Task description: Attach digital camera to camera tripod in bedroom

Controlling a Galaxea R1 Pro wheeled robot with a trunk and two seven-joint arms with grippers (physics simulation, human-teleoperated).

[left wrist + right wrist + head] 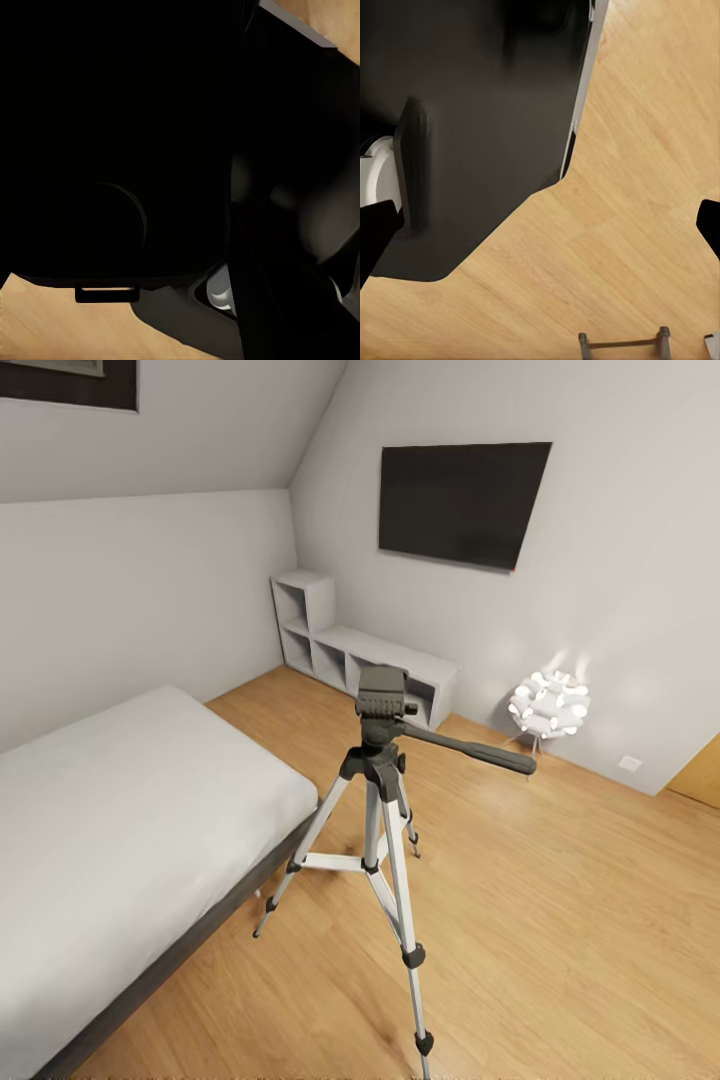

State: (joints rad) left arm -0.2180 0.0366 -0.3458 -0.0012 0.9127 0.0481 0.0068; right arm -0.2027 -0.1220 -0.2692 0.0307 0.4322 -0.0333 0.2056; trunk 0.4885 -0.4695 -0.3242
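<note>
Tool hidden; camera tripod (383, 800) upright beside bed (120, 810).

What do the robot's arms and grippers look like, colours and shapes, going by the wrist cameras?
The right gripper has plain black, blunt-ended fingers. Near them is a dark grey panel with a pale edge, and a white round part. The left wrist view gives near-black rounded shapes, a grey curved part and a small silvery piece. I can't tell what is what there. No cables or markings are visible.
</note>
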